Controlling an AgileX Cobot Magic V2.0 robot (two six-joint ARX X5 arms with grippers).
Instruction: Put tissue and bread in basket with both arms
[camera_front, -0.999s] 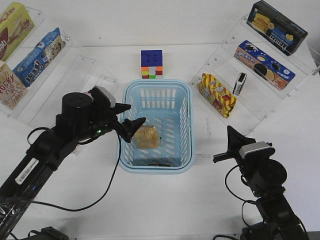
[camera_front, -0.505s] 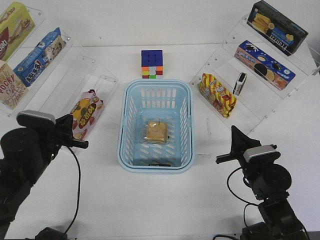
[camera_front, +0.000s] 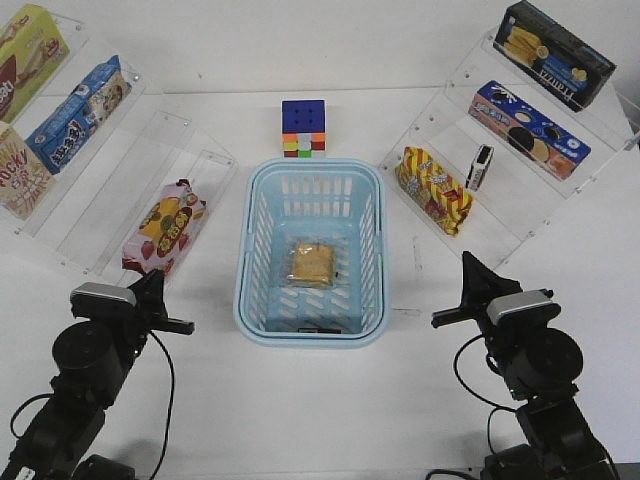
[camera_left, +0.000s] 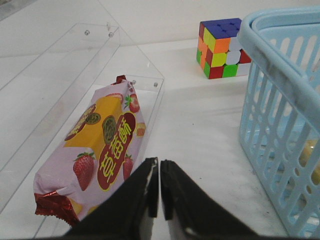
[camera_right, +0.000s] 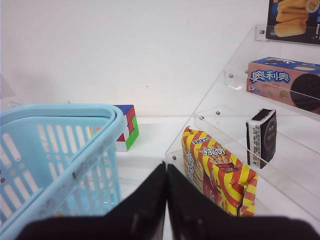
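The light blue basket (camera_front: 372, 250) stands mid-table. The bread (camera_front: 311, 263), a tan slice in clear wrap, lies flat inside it. A small dark thing (camera_front: 318, 328) lies by the basket's near wall; I cannot tell what it is. A black-and-white tissue pack (camera_front: 481, 166) stands on the right shelf's lower step and also shows in the right wrist view (camera_right: 261, 137). My left gripper (camera_front: 157, 283) is shut and empty, left of the basket, by the strawberry bag (camera_left: 102, 150). My right gripper (camera_front: 467, 268) is shut and empty, right of the basket (camera_right: 60, 130).
A Rubik's cube (camera_front: 303, 128) sits behind the basket. A yellow-red snack bag (camera_front: 433, 189) lies on the right shelf beside the tissue, with cookie boxes (camera_front: 528, 128) above. The left acrylic shelf (camera_front: 120, 190) holds the strawberry bag (camera_front: 165, 226) and snack boxes.
My left arm has pulled back from over the basket to the front left of the table, with its gripper closed. The bread stays in the basket. The right arm has hardly moved.
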